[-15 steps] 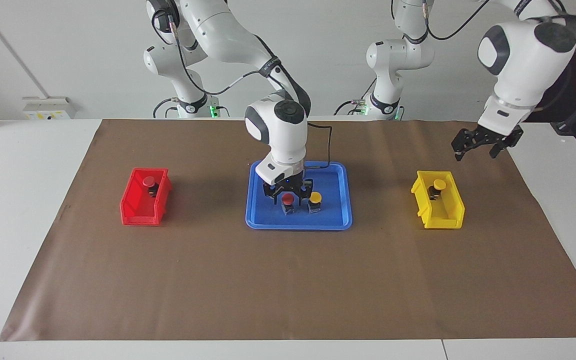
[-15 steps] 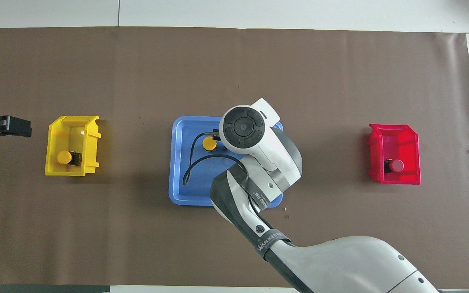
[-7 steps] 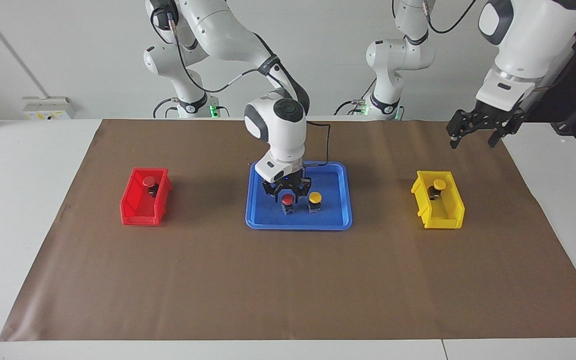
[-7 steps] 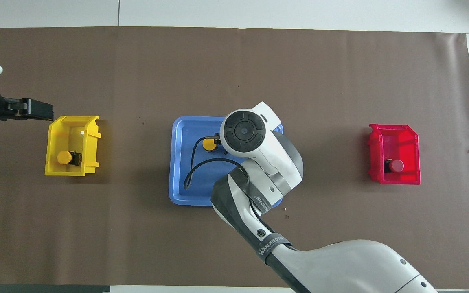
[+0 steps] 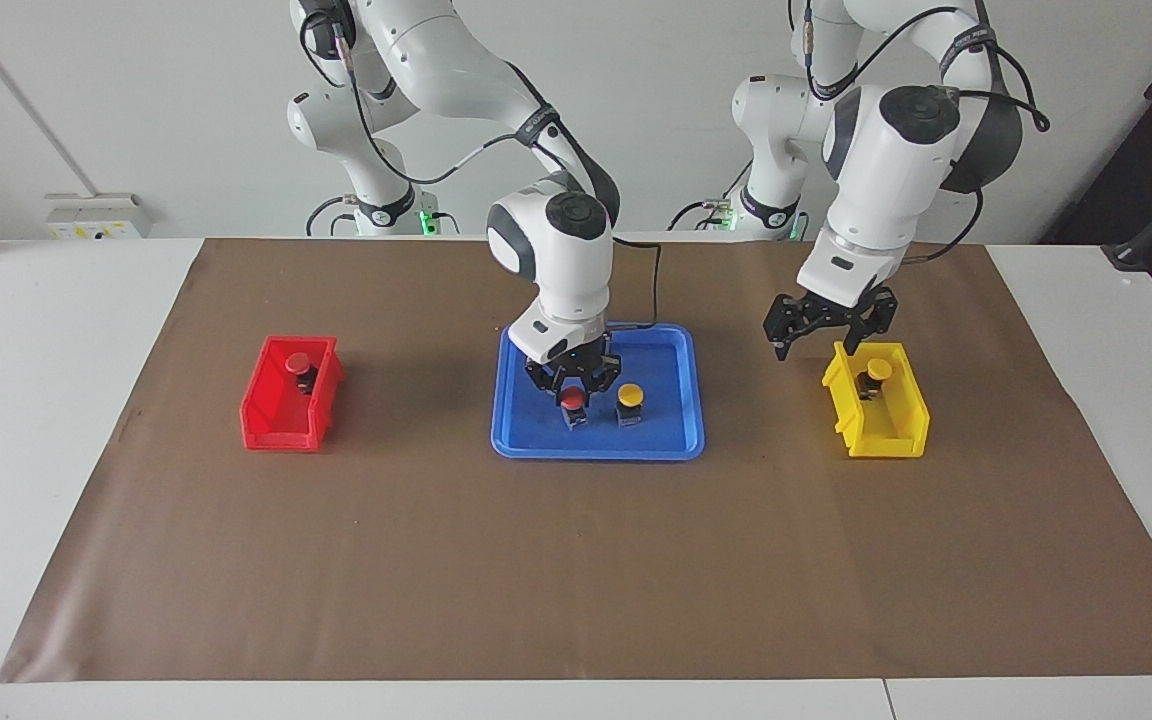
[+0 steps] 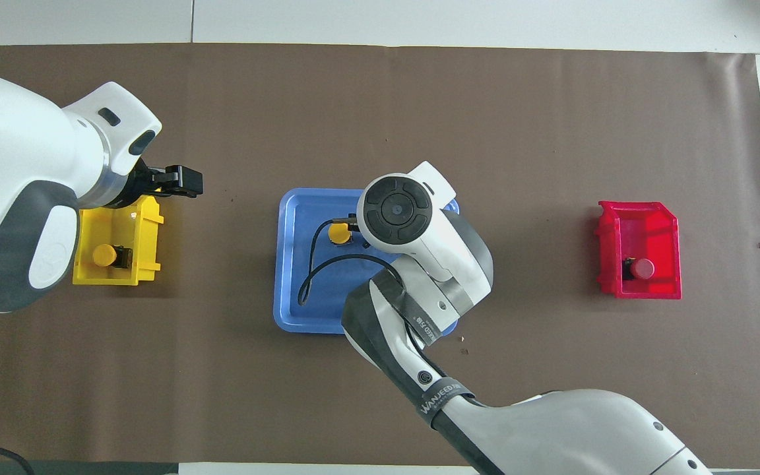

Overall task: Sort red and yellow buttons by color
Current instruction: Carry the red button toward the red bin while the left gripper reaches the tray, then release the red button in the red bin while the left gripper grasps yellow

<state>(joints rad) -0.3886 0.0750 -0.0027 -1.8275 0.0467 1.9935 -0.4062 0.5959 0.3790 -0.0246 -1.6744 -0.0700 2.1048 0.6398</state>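
The red button [image 5: 573, 398] sits in the blue tray [image 5: 676, 440], at about 9 o'clock of the yellow button [image 5: 629, 395] just beside it. The right end effector [image 5: 573, 392] is down over the red cap with its fingers closed on it, clamped on the button. To do this step well, I judge the lift should go straight up so the black base clears the tray rim and does not knock the yellow neighbour, then travel toward the red bin [image 5: 266, 420] at the right arm's end of the bench [image 5: 36, 400].

One red button [image 5: 298, 364] already lies in that bin; one yellow button [image 5: 877, 369] lies in the yellow bin [image 5: 856, 420]. The left end effector [image 5: 829, 338] hangs over the 10 o'clock corner of the yellow bin, fingers apart, holding nothing.

The caps are smooth, round plastic domes on boxy black bases. The bins are glossy moulded plastic with open fronts; the tray is shallow with rounded corners. A matte brown sheet [image 5: 576, 570] covers the bench.
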